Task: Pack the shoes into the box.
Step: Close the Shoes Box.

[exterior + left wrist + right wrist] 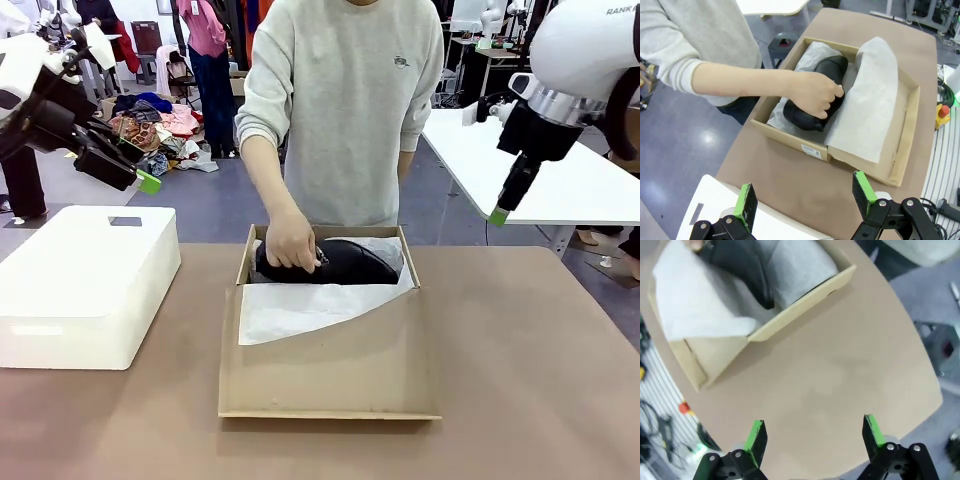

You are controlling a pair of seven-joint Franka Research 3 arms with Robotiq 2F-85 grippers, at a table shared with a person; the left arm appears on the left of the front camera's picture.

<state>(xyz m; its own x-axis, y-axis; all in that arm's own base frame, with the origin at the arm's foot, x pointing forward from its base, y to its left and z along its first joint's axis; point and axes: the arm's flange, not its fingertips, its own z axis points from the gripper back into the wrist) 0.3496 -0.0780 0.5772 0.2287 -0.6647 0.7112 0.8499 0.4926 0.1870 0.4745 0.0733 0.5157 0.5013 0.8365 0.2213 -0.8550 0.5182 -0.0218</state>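
Green-padded jaws stand wide and empty on the left gripper (804, 197) and right gripper (815, 432), both raised above the tabletop (530, 350). Beyond them the shoes (340, 262), smooth black with pointed toes, lie on white tissue paper (300, 312) inside the box (330, 385), a person's hand (290, 242) on them. They look light, stiff-soled and slippery; a hold across the heel seems safest.

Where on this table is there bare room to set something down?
The widest bare stretch of table lies right of the cardboard box. A narrower gap runs between the white bin and the box. Inside the box it is crowded: a person's hand on a shoe, over tissue paper.
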